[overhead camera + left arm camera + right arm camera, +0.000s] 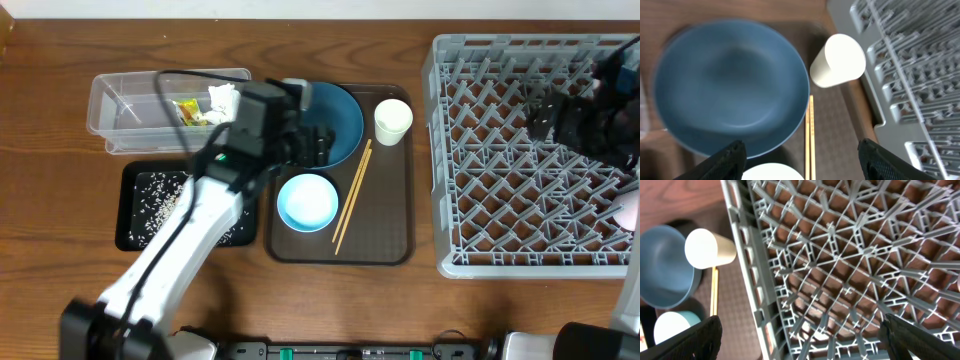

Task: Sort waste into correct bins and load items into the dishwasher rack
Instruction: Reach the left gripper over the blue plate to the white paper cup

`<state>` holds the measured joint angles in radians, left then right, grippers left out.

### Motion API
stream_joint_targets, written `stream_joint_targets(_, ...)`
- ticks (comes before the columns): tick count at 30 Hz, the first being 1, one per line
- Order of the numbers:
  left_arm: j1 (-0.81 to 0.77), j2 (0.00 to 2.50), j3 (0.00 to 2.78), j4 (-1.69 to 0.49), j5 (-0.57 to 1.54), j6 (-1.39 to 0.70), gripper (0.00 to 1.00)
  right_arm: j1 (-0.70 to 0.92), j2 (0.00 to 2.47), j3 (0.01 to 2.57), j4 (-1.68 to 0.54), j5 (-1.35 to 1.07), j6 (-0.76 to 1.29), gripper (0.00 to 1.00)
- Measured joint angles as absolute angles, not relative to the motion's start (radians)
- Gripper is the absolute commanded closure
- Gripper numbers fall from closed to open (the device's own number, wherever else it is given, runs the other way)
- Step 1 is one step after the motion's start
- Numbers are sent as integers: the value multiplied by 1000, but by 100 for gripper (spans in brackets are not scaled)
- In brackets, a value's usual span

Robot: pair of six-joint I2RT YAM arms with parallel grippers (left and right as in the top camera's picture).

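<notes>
The left gripper hangs partly open and empty above the edge of the dark blue plate. Its jaws straddle the plate's rim, the wooden chopsticks and a sliver of the light blue bowl.

That crowding is the main risk, I judge. A descent here could catch the chopsticks along with the plate, or knock the bowl. A shallow, smooth plate pinched by its edge may also tilt and slip out on the lift. The white cup stands just beside the plate, and a sideways swing toward the grey dishwasher rack could tip it.

The right gripper, spread open with nothing in it, hovers over the rack's peg lattice. If both arms work at the rack at once they could collide. A plate lowered across the pegs rather than between them would sit crooked.

Plate, bowl, cup and chopsticks all lie on the brown serving tray, just left of the rack. Farther left, the clear tub holds the yellow-green wrapper and the white tissue. Beside it, nearer the robot, the black tray carries the rice scraps.

Everything rests on a brown wood-grain table. Almost nothing of the room beyond it shows.
</notes>
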<state>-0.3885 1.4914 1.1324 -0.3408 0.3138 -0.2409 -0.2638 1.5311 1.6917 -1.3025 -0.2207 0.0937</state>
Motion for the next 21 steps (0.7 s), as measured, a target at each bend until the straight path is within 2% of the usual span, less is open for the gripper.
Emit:
stream_joint_targets(11,-491,1844,1648,-535,250,-259,24,-256,1531,1692,-1353,-197,90,1)
stream_joint_targets(21,-563,2032,1686,-527,232,-259,24,-256,1531,1692,-1354,-189,90,1)
